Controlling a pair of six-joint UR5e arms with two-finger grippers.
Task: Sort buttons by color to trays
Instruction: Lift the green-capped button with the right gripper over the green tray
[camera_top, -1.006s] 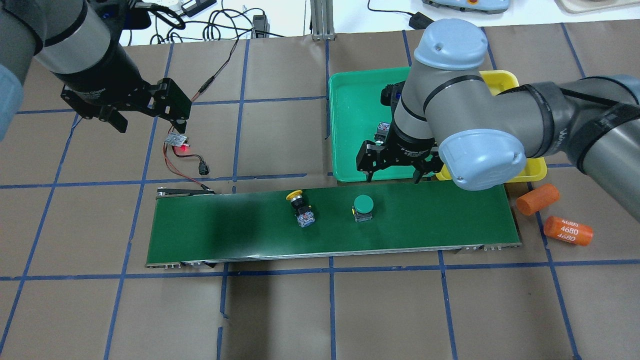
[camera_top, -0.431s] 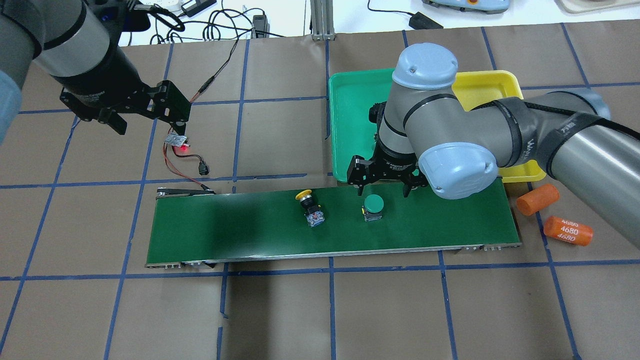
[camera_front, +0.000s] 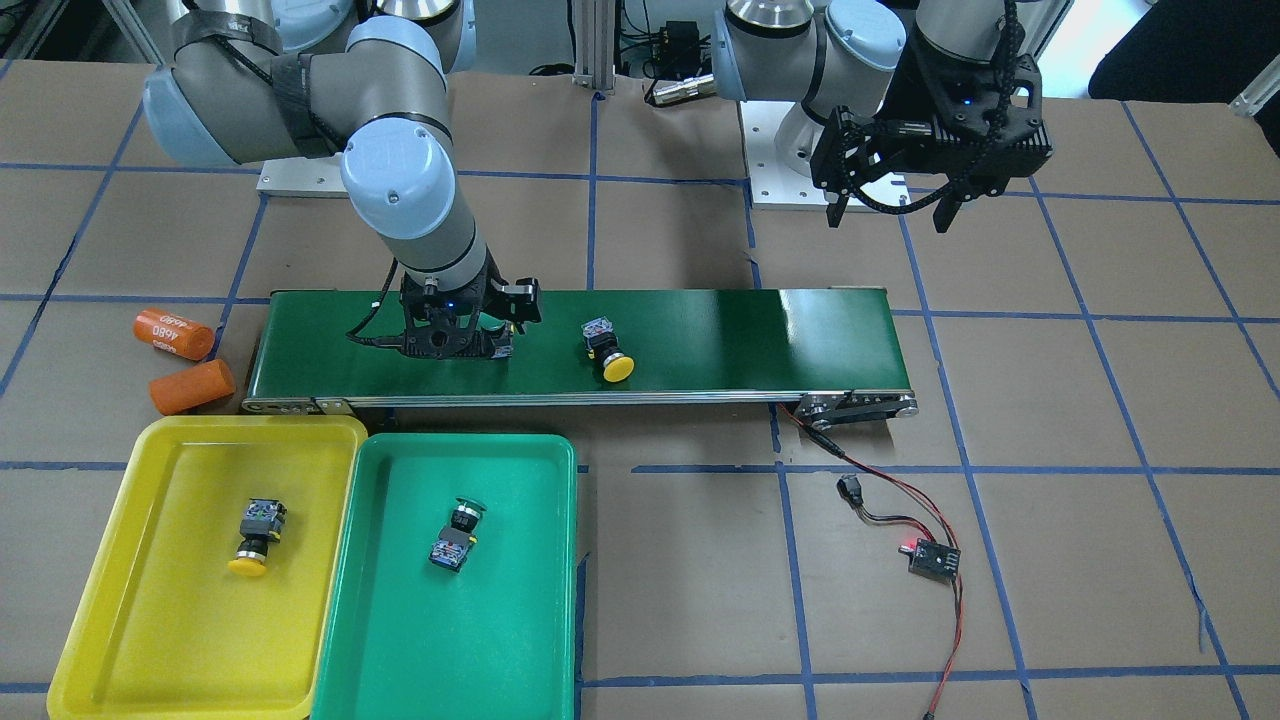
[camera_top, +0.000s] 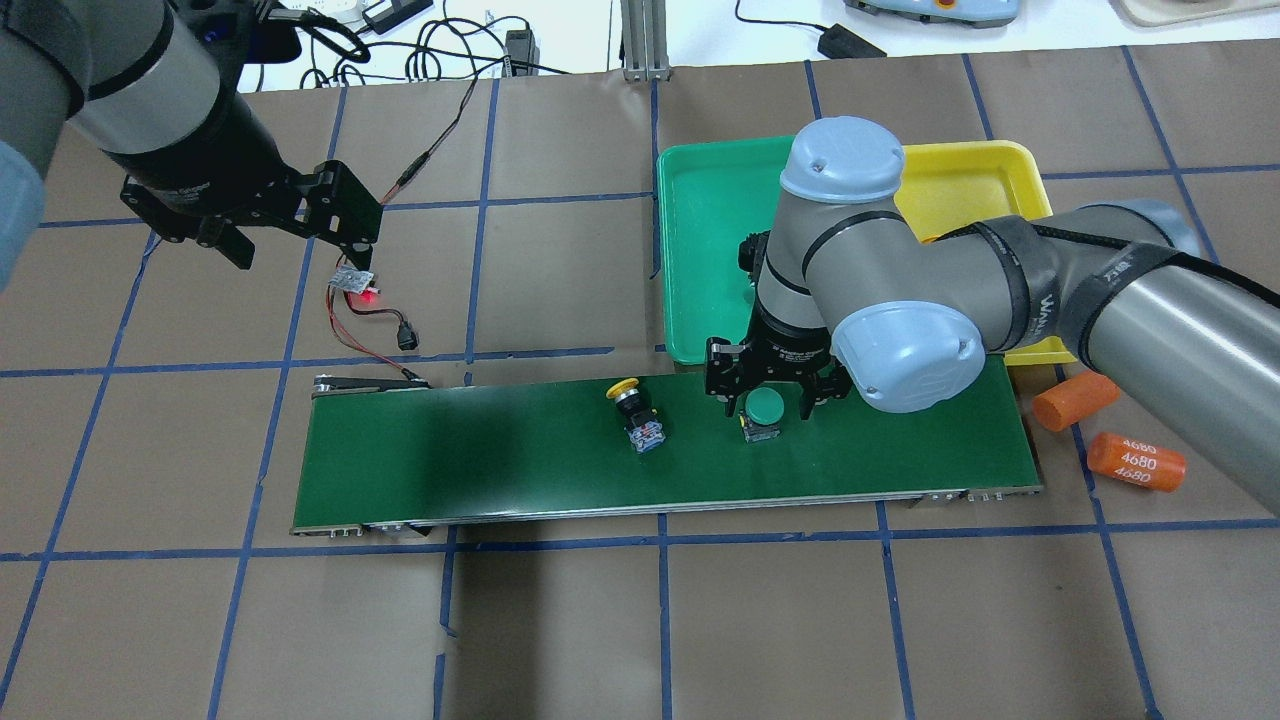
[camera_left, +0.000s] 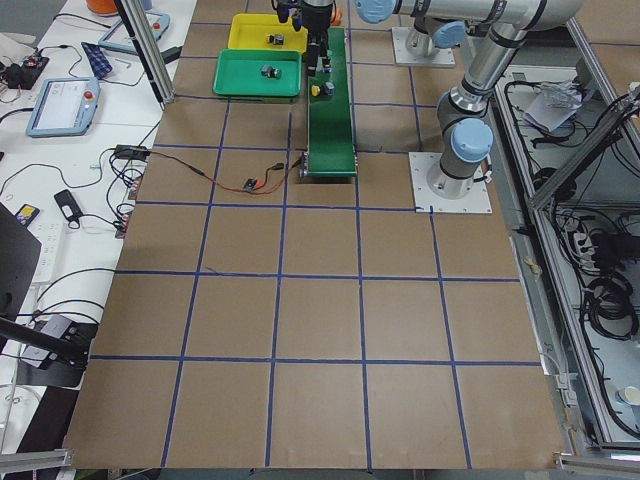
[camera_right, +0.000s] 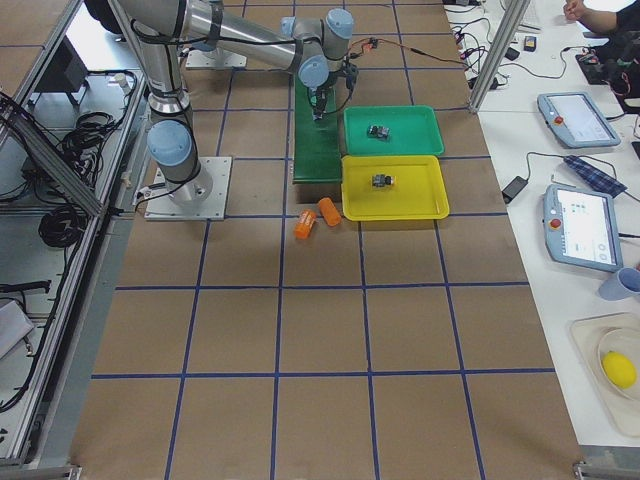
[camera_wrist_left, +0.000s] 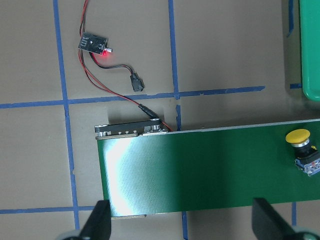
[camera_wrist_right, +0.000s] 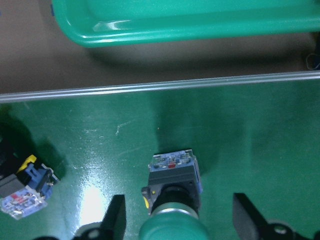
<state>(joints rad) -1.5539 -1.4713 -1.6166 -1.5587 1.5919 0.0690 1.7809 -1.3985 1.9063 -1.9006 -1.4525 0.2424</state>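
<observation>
Brown table (camera_top: 560, 620), conveyor belt (camera_top: 450, 460) nearest: the right gripper (camera_top: 766, 403), jaws apart, straddles the green button (camera_top: 766, 408), seemingly to clamp it, the yellow button (camera_top: 630, 396) at its nine o'clock. Beyond at twelve wait the green tray (camera_top: 700, 230) and yellow tray (camera_top: 960, 190). The left gripper (camera_top: 300, 248), agape, idles at ten

The conveyor belt (camera_top: 480, 450) is a smooth dark-green sheet with a soft sheen and pale glare patches; its side rail (camera_top: 650, 507) is bright metal. The green tray (camera_front: 520, 600) and yellow tray (camera_front: 160, 620) are smooth, glossy plastic. The tabletop (camera_top: 560, 620) is matt brown paper lined with blue tape (camera_top: 662, 600). The green button (camera_top: 765, 412) has a smooth plastic cap. The orange cylinders (camera_top: 1075, 398) look matt.
</observation>
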